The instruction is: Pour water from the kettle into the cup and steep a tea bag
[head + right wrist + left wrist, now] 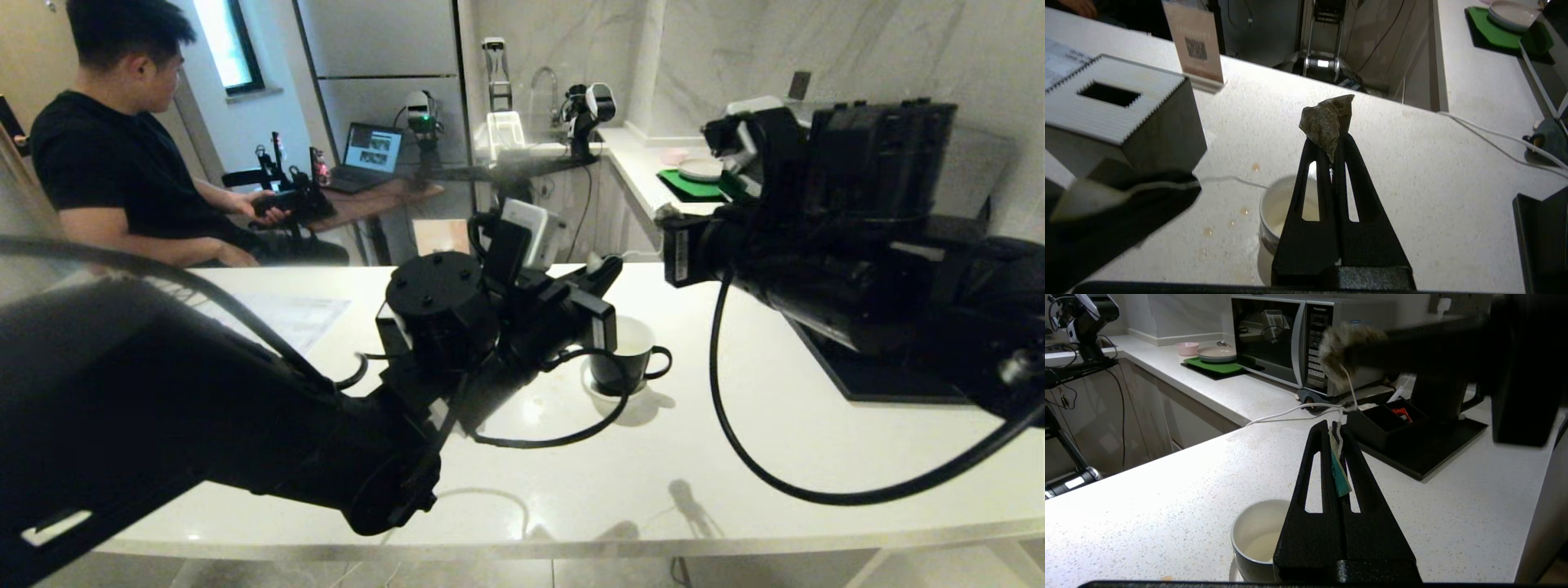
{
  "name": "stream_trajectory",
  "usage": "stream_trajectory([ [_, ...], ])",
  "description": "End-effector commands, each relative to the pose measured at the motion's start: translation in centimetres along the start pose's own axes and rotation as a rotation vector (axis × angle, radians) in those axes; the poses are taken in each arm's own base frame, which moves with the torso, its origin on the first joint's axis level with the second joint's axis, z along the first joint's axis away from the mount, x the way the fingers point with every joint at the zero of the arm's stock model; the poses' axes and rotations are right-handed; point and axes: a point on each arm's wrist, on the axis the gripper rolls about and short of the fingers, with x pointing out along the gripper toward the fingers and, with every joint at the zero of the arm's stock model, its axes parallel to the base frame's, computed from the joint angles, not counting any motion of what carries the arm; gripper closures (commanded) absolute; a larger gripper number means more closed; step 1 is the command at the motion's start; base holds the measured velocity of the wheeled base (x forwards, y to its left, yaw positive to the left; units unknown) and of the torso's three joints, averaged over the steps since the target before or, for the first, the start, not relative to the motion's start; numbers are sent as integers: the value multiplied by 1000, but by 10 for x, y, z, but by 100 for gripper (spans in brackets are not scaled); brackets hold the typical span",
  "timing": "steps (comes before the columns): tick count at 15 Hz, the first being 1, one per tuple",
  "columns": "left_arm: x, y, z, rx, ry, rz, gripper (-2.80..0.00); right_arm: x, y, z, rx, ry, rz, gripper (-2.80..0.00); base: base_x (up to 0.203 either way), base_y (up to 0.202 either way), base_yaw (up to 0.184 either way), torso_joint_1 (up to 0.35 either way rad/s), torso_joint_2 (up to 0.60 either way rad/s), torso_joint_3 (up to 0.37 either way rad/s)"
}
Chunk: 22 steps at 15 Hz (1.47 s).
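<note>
While both hover above the cup (1280, 206), right pincer (1331, 153) clamps the tea bag (1326, 122) – left pincer (1336, 435) pinches its tag

Dim room, window glare, blurred foreground arms.

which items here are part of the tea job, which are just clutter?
In use:
- black glossy mug with white interior on its small white saucer
- crumpled greyish tea bag, pinched by the right gripper
- its teal paper tag on a white string, pinched by the left gripper

Lying about:
- silver microwave
- light grey cube box with slotted top
- green mat with plate
- pink bowl
</note>
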Motion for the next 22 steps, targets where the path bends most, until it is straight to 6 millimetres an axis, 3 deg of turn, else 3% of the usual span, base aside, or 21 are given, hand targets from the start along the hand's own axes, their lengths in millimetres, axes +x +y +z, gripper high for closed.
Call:
stream_trajectory([
  [1,0,0,-1,-1,-3,0,0,-8,-3,-7,-8,20,0,0,0,0,0,0,0,0],
  [7,1,0,-2,-1,-1,0,0,-18,-5,-17,-22,49,5,0,0,0,0,0,0,0],
  [8,1,0,-2,-1,0,0,0,-19,-5,-17,-24,49,6,-280,0,0,0,0,0,0],
  [22,0,0,0,-1,-5,0,0,-23,-6,-9,-18,24,5,-280,0,0,0,0,0,0],
])
